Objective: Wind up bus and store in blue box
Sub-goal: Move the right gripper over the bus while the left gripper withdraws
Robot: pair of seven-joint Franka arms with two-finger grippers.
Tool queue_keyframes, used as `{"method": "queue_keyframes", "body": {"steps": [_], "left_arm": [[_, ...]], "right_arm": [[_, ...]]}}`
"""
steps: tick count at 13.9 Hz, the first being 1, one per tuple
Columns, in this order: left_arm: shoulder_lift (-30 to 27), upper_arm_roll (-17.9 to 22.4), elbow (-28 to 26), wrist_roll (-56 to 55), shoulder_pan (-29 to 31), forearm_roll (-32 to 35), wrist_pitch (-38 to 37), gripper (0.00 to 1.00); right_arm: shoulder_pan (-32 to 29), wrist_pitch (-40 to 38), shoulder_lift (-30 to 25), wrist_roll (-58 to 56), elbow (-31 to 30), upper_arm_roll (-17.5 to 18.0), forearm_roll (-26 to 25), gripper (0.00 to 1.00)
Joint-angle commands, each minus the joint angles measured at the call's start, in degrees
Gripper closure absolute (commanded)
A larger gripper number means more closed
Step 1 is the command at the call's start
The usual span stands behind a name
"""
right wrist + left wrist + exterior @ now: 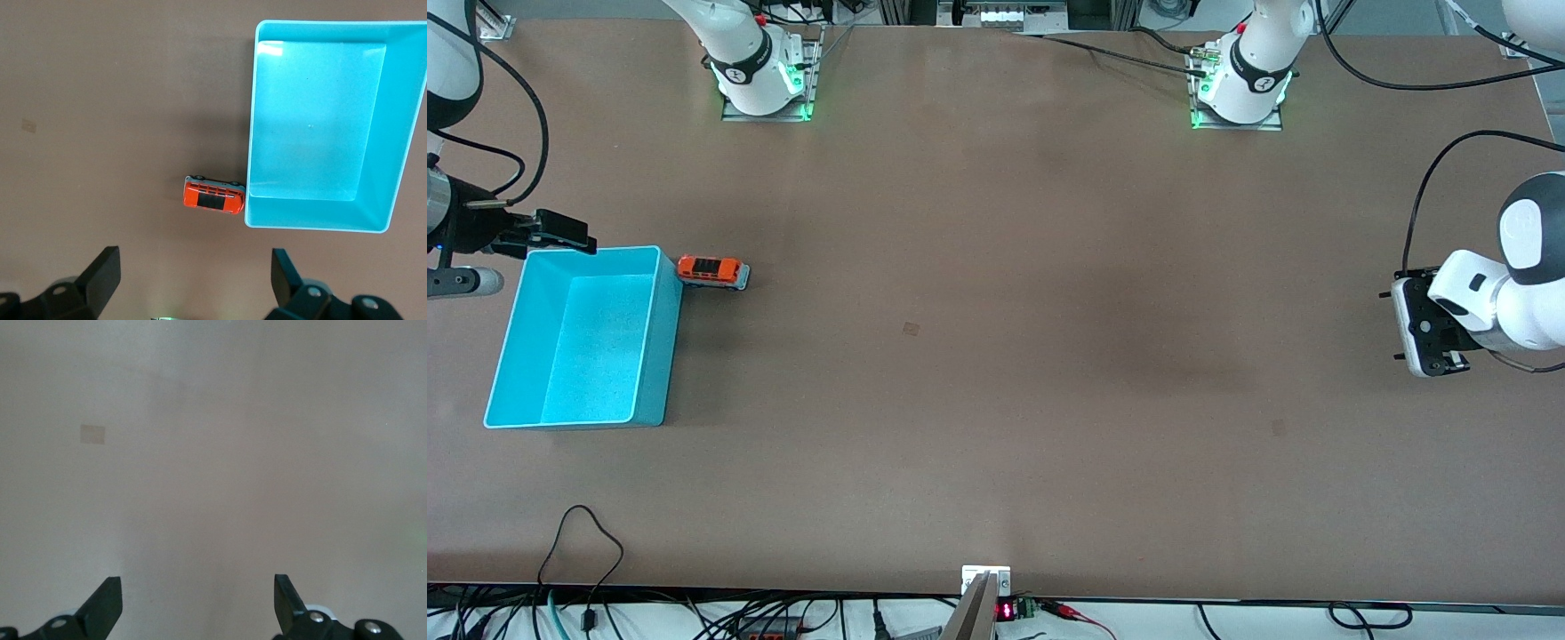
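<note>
Plastic of a light cyan-blue colour forms the thin-walled rectangular box that is set on the brown table toward the right arm's end; nothing is seen inside it, only its bare floor. The small orange-red toy bus with dark roof panels and a pale lower body is stood on the table just outside the box, touching or nearly touching the corner of the wall that faces the left arm's end, at the end of that wall farther from the front camera. The right claw is held in the air above the bus and box, spread wide and empty. The left claw is held over bare table at the left arm's end, likewise wide open with nothing gripped.
</note>
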Motion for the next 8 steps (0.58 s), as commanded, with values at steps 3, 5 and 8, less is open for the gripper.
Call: {"method": "queue_keyframes", "body": {"steps": [3,5,8], "left_arm": [[-0.3,0.0,4.1,-9.8,0.2,1.1,-1.5,0.00],[-0.3,-0.1,6.1,-15.2,0.2,1.1,-1.6,0.00],[-0.3,-0.7,8.4,-20.4,0.2,1.1,-4.4,0.00]], "right_arm": [[0.3,-0.1,0.4,-0.5,0.2,0.1,0.4,0.00],[0.8,0.0,0.8,-0.5,0.2,0.1,0.4,0.00],[0.9,0.6,0.9,-0.4,0.3,0.1,0.5,0.00]]}}
